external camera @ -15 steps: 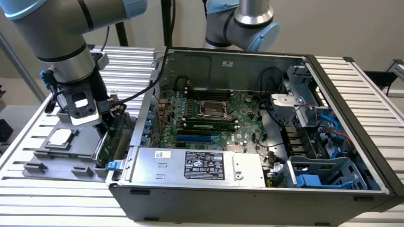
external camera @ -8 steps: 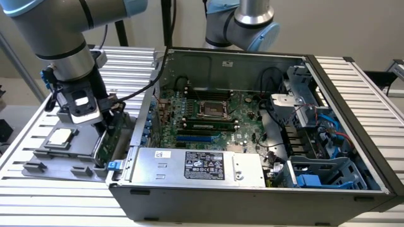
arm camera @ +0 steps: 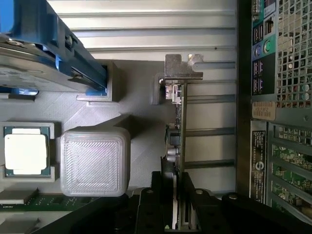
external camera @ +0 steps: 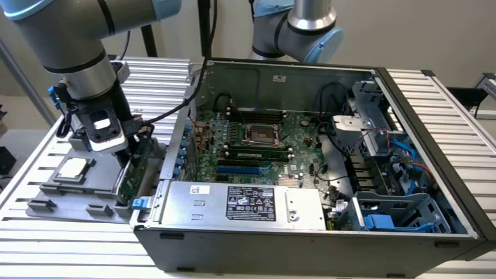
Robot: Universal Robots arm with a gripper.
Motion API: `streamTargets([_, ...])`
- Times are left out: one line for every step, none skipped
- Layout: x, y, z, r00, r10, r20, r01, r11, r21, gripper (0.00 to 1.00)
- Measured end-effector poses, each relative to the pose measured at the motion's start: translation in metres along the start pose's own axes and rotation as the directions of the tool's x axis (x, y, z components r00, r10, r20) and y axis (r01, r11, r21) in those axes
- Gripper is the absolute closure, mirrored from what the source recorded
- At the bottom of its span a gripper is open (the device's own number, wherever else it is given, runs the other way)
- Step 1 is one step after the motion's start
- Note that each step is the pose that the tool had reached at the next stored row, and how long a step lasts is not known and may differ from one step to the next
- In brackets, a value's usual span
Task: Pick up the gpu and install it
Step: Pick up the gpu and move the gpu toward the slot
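At the exterior view's left, the pincer point(external camera: 126, 156) is seen clamped on the gpu point(external camera: 129, 178), which is held on edge at the grey tray point(external camera: 46, 200), just beside the open computer case point(external camera: 310, 235). A CPU chip point(external camera: 72, 168) is seated in the tray nearby, on the slatted bench point(external camera: 159, 75).

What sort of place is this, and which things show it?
Probably a robotics lab bench for computer assembly: an open PC case on a slatted metal table, a parts tray with a CPU chip, and a gripper closed on the gpu.
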State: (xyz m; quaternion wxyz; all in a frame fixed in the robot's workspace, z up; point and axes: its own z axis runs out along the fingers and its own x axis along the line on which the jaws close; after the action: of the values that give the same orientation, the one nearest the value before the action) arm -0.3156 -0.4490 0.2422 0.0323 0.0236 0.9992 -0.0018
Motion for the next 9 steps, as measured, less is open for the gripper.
streamTargets([-0.0002,0.0000,0.0001,1.0000,0.000,-0.0009,0.000,1.0000,-0.0001,0.73])
streamTargets([-0.0003,0.0000,0.0002,1.0000,-0.002,-0.0016,0.002,1.0000,-0.0001,0.73])
streamTargets([-0.0004,0.0000,0.0001,1.0000,-0.003,-0.0022,0.003,1.0000,-0.0002,0.73])
streamTargets([-0.0005,0.0000,-0.0001,1.0000,-0.003,-0.0026,0.003,1.0000,0.0000,0.73])
streamTargets([-0.0008,0.0000,-0.0007,1.0000,-0.004,-0.0034,0.004,1.0000,0.0001,0.73])
streamTargets([-0.0011,0.0000,-0.0018,1.0000,-0.004,-0.0039,0.004,1.0000,0.0000,0.73])
streamTargets([-0.0014,0.0000,-0.0030,1.0000,-0.004,-0.0047,0.004,1.0000,0.0000,0.73])
streamTargets([-0.0018,0.0000,-0.0048,1.0000,-0.004,-0.0058,0.004,1.0000,0.0000,0.73])
streamTargets([-0.0023,0.0000,-0.0067,1.0000,-0.004,-0.0073,0.004,1.0000,0.0001,0.73])
